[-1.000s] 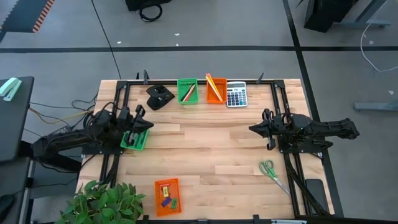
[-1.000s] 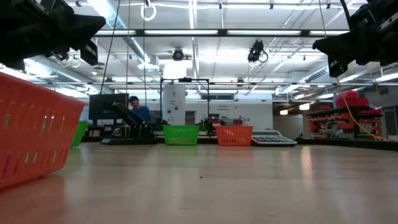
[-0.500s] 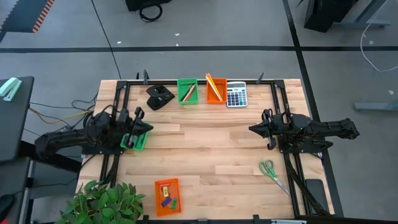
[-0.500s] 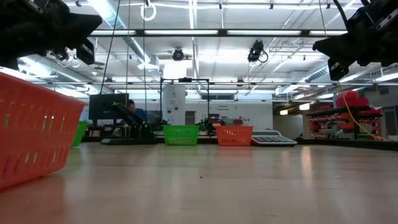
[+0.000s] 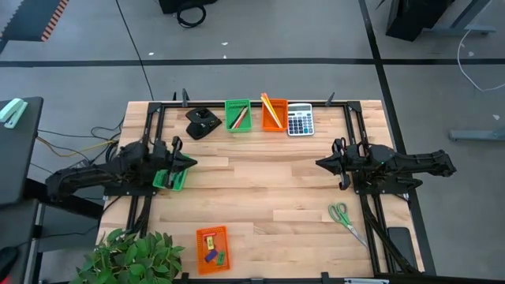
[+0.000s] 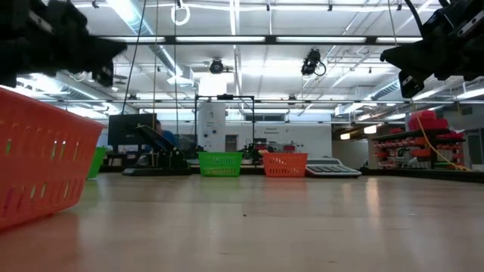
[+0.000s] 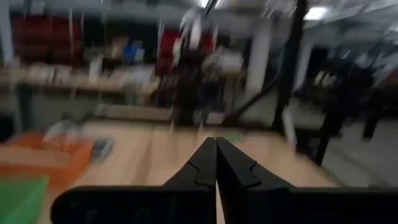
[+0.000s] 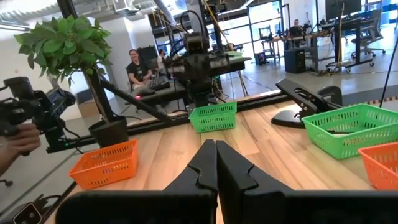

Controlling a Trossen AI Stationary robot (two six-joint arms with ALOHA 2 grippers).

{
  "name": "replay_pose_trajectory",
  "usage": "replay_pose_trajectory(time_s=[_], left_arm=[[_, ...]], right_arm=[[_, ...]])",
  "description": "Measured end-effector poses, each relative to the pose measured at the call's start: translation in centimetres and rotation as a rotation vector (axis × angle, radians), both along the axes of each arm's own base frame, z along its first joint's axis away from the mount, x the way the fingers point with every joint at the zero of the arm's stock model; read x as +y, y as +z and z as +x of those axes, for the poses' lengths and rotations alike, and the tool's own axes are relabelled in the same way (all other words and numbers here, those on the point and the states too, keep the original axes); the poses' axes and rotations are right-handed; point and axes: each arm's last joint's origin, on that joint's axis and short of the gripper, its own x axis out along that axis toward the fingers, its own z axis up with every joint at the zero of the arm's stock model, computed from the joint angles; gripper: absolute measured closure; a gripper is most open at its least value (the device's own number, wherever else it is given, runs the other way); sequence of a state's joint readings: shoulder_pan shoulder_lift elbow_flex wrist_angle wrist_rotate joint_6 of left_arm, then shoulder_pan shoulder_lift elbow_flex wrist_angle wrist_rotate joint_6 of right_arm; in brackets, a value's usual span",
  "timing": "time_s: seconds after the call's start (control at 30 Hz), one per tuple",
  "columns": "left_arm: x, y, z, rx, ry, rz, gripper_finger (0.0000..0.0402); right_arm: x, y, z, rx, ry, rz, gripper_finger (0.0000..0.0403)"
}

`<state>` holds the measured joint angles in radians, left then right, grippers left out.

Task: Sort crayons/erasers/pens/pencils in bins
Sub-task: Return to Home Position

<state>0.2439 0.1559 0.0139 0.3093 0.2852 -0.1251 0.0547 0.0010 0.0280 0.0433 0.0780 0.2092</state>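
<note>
Four bins stand on the wooden table. A green bin (image 5: pixel 237 115) at the far edge holds red and dark sticks. The orange bin (image 5: pixel 274 113) beside it holds yellow pencils. An orange bin (image 5: pixel 211 249) at the near edge holds small coloured erasers. A green bin (image 5: pixel 170 178) at the left lies partly under my left arm. My left gripper (image 5: pixel 189 162) hovers shut above that bin's right side, with nothing in it (image 7: pixel 216 144). My right gripper (image 5: pixel 319 163) hovers shut at the table's right, also with nothing in it (image 8: pixel 216 144). Both point toward the table's middle.
A grey calculator (image 5: pixel 300 120) and a black desk tool (image 5: pixel 203 124) sit at the far edge. Green-handled scissors (image 5: pixel 344 217) lie at the near right. A potted plant (image 5: pixel 130 256) stands at the near left corner. A person's hand (image 8: pixel 18 140) on a black control arm shows beyond the table.
My left gripper has tipped its tip a little lower and turned about its own line above the left green bin. It has stayed shut.
</note>
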Motion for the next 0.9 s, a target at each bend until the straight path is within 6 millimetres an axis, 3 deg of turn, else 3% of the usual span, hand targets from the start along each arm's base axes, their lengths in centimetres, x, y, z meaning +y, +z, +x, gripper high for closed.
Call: replay_pose_trajectory(time_s=[0.17,0.47,0.63,0.9], left_arm=[[0.4,-1.5,-0.4,0.148,0.047,-0.041,0.0393],[0.2,-1.4,-0.8,0.15,-0.021,-0.188,0.0393],[0.1,-1.7,-0.5,0.19,-0.03,-0.125,0.0395],[0.1,-1.7,-0.3,0.18,-0.031,-0.068,0.0341]], right_arm=[[0.0,0.0,0.0,0.0,0.0,0.0,0.0397],[0.0,0.0,0.0,0.0,0.0,0.0,0.0397],[0.0,0.0,0.0,0.0,0.0,0.0,0.0397],[0.0,0.0,0.0,0.0,0.0,0.0,0.0397]])
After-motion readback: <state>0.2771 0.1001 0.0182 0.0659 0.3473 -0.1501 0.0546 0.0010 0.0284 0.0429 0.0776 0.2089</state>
